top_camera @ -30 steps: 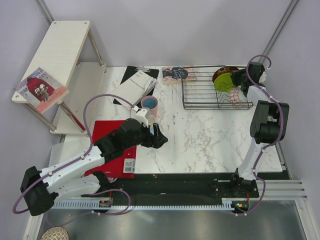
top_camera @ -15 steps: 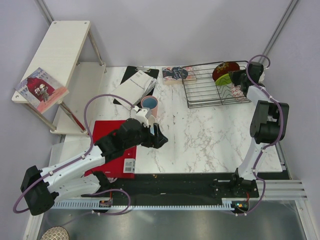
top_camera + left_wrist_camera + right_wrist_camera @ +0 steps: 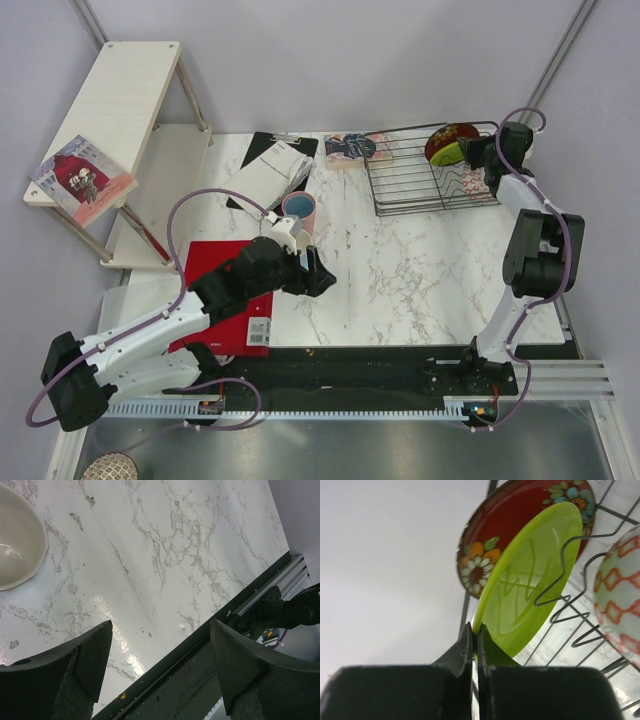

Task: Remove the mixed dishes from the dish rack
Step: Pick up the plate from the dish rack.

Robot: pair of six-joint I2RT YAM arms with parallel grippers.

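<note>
The dish rack point(image 3: 415, 185), a black wire basket, stands at the back right of the marble table. A lime-green plate point(image 3: 530, 575) stands on edge in it, with a dark red floral plate point(image 3: 512, 520) just behind. My right gripper point(image 3: 475, 630) is shut on the green plate's rim; the top view shows this gripper point(image 3: 470, 155) at the rack's far right end. A pale bowl with an orange-red diamond pattern point(image 3: 620, 600) sits beside the plates. A pink cup with a blue inside point(image 3: 299, 210) stands mid-table. My left gripper point(image 3: 160, 645) hangs open over the table, holding nothing.
A pale round dish point(image 3: 15, 540) shows at the left wrist view's upper left corner. A flat red board point(image 3: 225, 290) lies under the left arm. A clipboard with papers point(image 3: 270, 170) and a book point(image 3: 355, 150) lie at the back. A wooden shelf unit point(image 3: 120, 110) stands at left.
My right gripper has shut on the lime-green plate's rim. The rack has shifted and skewed a little toward the back right. The left arm has not moved.
</note>
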